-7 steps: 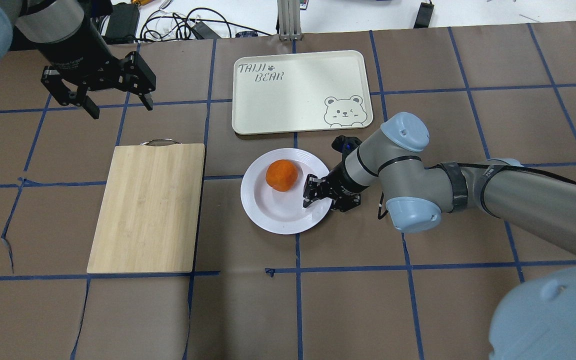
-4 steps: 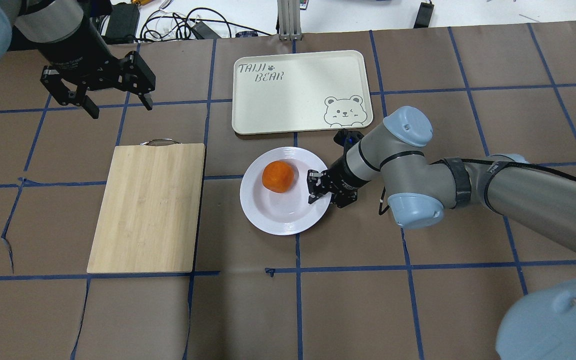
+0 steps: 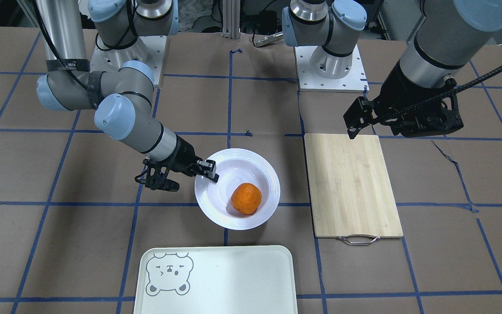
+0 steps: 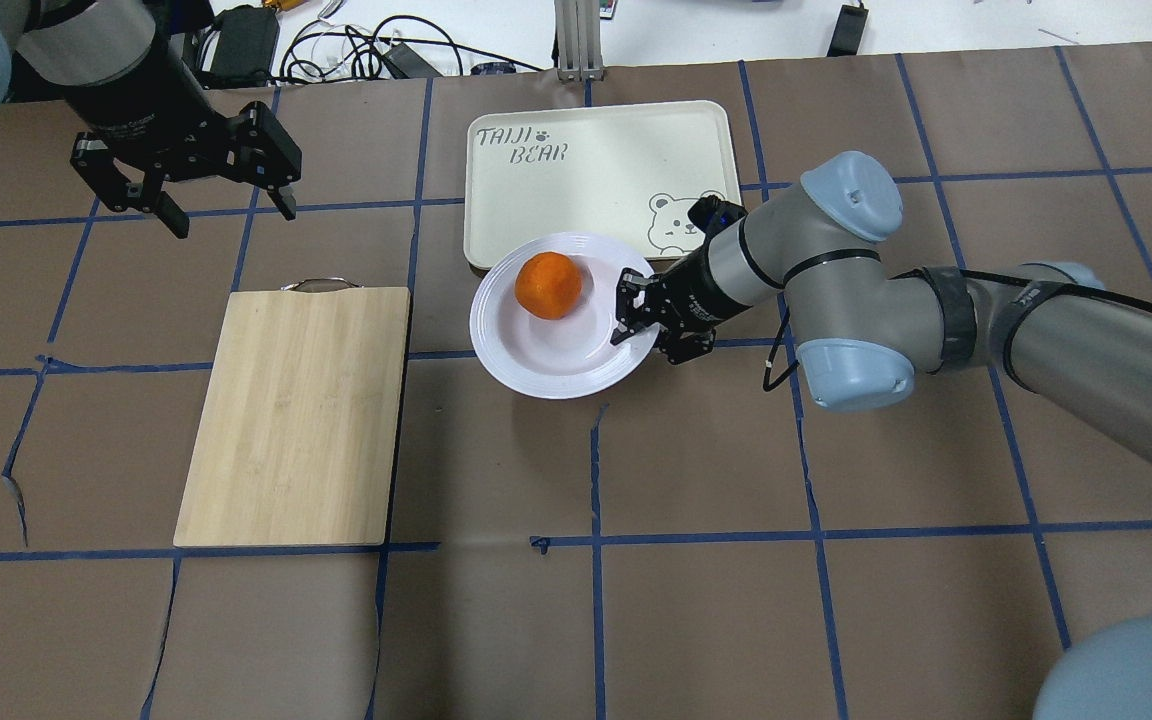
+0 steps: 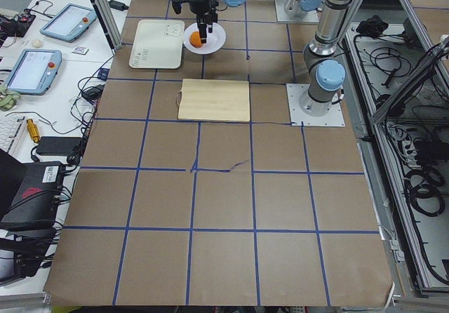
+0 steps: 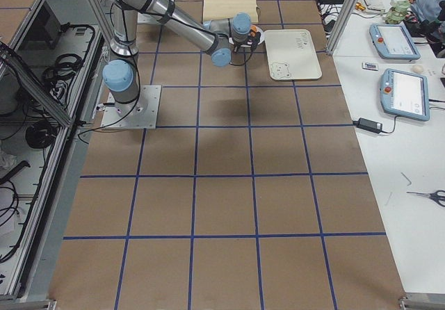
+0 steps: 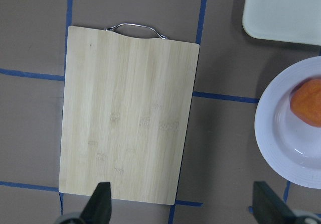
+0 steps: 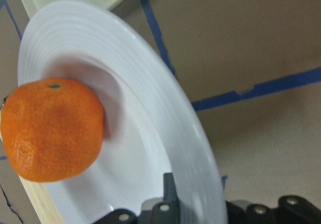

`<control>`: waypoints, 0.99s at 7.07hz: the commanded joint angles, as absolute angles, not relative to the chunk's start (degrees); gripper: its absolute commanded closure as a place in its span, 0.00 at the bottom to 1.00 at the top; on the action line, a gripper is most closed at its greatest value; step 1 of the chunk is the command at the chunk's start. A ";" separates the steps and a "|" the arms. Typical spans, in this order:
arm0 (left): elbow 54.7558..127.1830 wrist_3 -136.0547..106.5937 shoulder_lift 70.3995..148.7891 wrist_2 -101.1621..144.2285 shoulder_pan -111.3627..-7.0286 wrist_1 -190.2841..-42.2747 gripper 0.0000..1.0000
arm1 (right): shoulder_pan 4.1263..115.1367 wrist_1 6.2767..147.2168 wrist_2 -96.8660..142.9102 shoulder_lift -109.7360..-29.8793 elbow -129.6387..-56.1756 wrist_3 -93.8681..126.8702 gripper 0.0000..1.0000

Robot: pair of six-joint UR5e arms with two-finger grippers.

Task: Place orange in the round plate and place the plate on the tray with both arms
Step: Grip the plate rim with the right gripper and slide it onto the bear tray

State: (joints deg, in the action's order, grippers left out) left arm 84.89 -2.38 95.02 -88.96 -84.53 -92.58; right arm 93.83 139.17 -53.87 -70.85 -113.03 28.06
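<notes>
The orange (image 4: 548, 285) lies in the round plate (image 4: 546, 358), toward its far side. My right gripper (image 4: 633, 322) is shut on the plate's right rim and holds it well above the table, at the near edge of the tray (image 4: 601, 170). The right wrist view shows the orange (image 8: 52, 128) against the plate's ridged rim (image 8: 165, 128), with one finger (image 8: 168, 196) over the rim. From the front, the plate (image 3: 251, 159) sits short of the tray (image 3: 216, 279). My left gripper (image 4: 233, 215) hangs open and empty at the far left, above the table.
A bamboo cutting board (image 4: 296, 415) with a metal handle lies left of the plate, below my left gripper (image 7: 183, 209). Cables and boxes sit beyond the table's far edge. A grid of blue tape marks the brown table cover.
My right gripper has carried the plate with the orange away from the robot, up to the tray's near edge. The left gripper has shifted slightly left and stays open.
</notes>
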 commanded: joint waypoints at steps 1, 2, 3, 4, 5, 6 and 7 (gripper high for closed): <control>84.90 -2.37 95.10 -88.95 -84.55 -92.55 0.00 | 91.94 136.42 -54.13 -66.14 -101.85 28.39 1.00; 84.90 -2.37 95.10 -88.77 -84.55 -92.55 0.00 | 91.85 134.14 -57.01 -59.13 -92.03 27.87 1.00; 84.90 -2.46 95.18 -88.86 -84.55 -92.55 0.00 | 91.93 132.38 -57.82 -52.28 -83.41 27.77 1.00; 84.90 -2.37 95.19 -88.77 -84.55 -92.55 0.00 | 91.93 132.02 -57.92 -47.60 -78.36 27.77 1.00; 84.90 -2.46 95.19 -88.77 -84.55 -92.55 0.00 | 91.93 131.75 -58.01 -46.51 -78.05 28.03 1.00; 84.90 -2.46 95.19 -88.68 -84.55 -92.46 0.00 | 91.93 131.66 -58.01 -46.41 -78.66 28.39 0.89; 84.90 -2.46 95.19 -88.94 -84.55 -92.55 0.00 | 91.85 131.57 -58.09 -46.67 -79.10 28.74 0.71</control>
State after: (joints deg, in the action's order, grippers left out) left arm 84.90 -2.45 95.18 -88.77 -84.55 -92.51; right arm 91.91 131.74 -57.99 -46.87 -78.92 28.33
